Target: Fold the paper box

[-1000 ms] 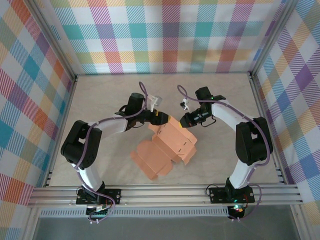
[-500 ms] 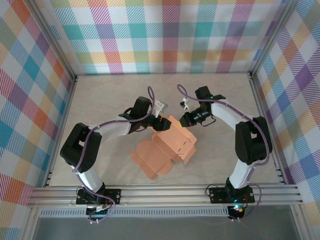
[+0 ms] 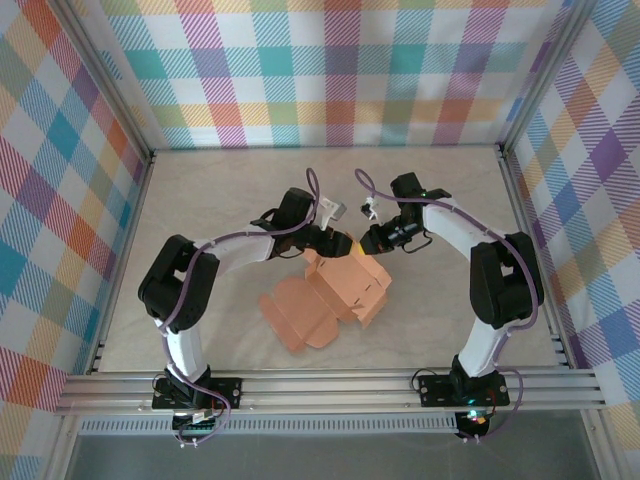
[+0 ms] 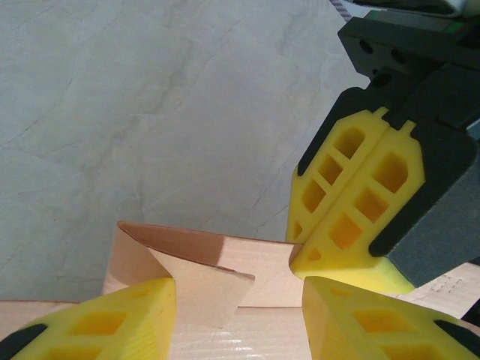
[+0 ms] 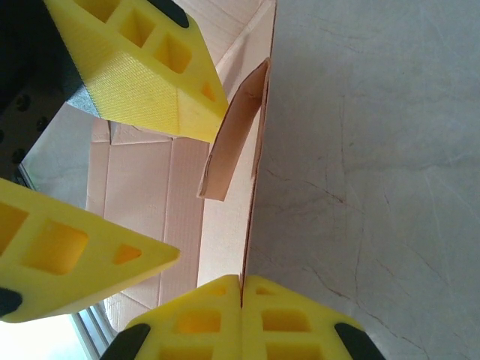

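Now your right fingers clamp the upright wall of the salmon-orange die-cut cardboard paper box on the counter, likely steadying it while your left fingers, apart, straddle its flap.

No text, label, brand, number or sign can be read on the paper box or on the worktop. Faint marks are seen on a pale strip in the left wrist view, but they cannot be made out.

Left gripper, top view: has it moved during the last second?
Yes. The left gripper moved rightward along the paper box, toward the right gripper, which stayed put.
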Action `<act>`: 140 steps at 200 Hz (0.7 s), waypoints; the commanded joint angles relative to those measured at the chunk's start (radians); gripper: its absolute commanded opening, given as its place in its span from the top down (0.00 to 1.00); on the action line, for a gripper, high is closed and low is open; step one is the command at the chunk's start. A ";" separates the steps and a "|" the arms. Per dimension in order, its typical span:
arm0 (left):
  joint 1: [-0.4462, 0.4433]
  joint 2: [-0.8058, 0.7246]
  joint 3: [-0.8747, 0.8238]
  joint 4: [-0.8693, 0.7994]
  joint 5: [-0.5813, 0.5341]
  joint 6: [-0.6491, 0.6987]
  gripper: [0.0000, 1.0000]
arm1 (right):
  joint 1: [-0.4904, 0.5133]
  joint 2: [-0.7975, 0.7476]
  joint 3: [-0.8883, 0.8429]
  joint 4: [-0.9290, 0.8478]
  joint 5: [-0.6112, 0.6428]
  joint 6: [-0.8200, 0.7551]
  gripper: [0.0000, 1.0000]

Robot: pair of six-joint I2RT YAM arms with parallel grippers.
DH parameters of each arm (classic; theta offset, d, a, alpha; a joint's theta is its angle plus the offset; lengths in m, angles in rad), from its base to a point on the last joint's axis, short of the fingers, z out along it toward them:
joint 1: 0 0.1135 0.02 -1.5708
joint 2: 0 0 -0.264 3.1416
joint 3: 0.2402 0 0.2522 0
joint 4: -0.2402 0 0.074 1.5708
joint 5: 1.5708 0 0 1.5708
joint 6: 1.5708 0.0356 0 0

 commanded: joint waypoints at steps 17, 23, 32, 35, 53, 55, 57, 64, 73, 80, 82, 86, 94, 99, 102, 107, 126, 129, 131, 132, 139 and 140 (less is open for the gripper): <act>-0.019 0.067 0.096 0.034 0.033 -0.058 0.51 | 0.012 -0.010 0.013 -0.010 -0.130 -0.046 1.00; -0.023 0.077 0.108 0.033 0.036 -0.061 0.51 | 0.012 -0.014 0.011 -0.009 -0.127 -0.045 1.00; -0.029 0.089 0.121 0.028 0.038 -0.061 0.51 | 0.013 -0.017 0.008 -0.005 -0.125 -0.042 1.00; -0.033 0.093 0.124 0.027 0.037 -0.060 0.51 | 0.013 -0.018 0.007 -0.005 -0.123 -0.040 1.00; -0.042 0.107 0.124 0.030 0.029 -0.063 0.51 | 0.013 -0.024 0.001 0.007 -0.116 -0.030 1.00; -0.043 0.109 0.123 0.030 0.028 -0.064 0.51 | 0.012 -0.025 -0.001 0.009 -0.113 -0.028 1.00; -0.044 0.109 0.122 0.032 0.024 -0.066 0.51 | 0.013 -0.025 -0.001 0.009 -0.111 -0.028 1.00; -0.044 0.108 0.114 0.042 0.016 -0.072 0.51 | 0.012 -0.027 -0.004 0.015 -0.103 -0.027 1.00; -0.040 0.098 0.102 0.058 0.004 -0.079 0.52 | 0.012 -0.031 -0.009 0.019 -0.094 -0.027 1.00; -0.037 0.089 0.092 0.069 0.001 -0.086 0.52 | 0.012 -0.036 -0.014 0.024 -0.084 -0.025 1.00; -0.035 0.085 0.089 0.072 0.001 -0.088 0.52 | 0.013 -0.038 -0.015 0.026 -0.080 -0.025 1.00; -0.032 0.077 0.084 0.078 0.002 -0.093 0.52 | 0.012 -0.040 -0.018 0.028 -0.069 -0.023 1.00; -0.025 0.054 0.069 0.090 0.001 -0.099 0.52 | 0.012 -0.045 -0.022 0.029 -0.042 -0.021 1.00; -0.020 0.035 0.058 0.099 -0.003 -0.104 0.51 | 0.011 -0.048 -0.024 0.029 -0.032 -0.021 1.00; -0.020 0.025 0.051 0.103 -0.006 -0.105 0.51 | 0.011 -0.048 -0.025 0.029 -0.022 -0.021 1.00; -0.015 0.003 0.040 0.106 -0.012 -0.106 0.51 | 0.011 -0.050 -0.026 0.029 -0.008 -0.021 1.00; 0.001 -0.079 -0.004 0.110 -0.038 -0.103 0.49 | 0.011 -0.050 -0.027 0.029 0.062 -0.012 1.00; 0.005 -0.093 -0.011 0.111 -0.044 -0.102 0.49 | 0.011 -0.050 -0.027 0.027 0.072 -0.010 1.00; 0.007 -0.102 -0.018 0.113 -0.049 -0.103 0.49 | 0.011 -0.049 -0.026 0.028 0.078 -0.009 1.00; 0.008 -0.107 -0.021 0.115 -0.052 -0.104 0.49 | 0.011 -0.049 -0.026 0.028 0.078 -0.009 1.00; 0.016 -0.138 -0.042 0.123 -0.065 -0.104 0.48 | 0.011 -0.047 -0.026 0.033 0.102 -0.001 1.00; 0.018 -0.143 -0.045 0.124 -0.068 -0.104 0.48 | 0.011 -0.047 -0.026 0.033 0.102 -0.001 1.00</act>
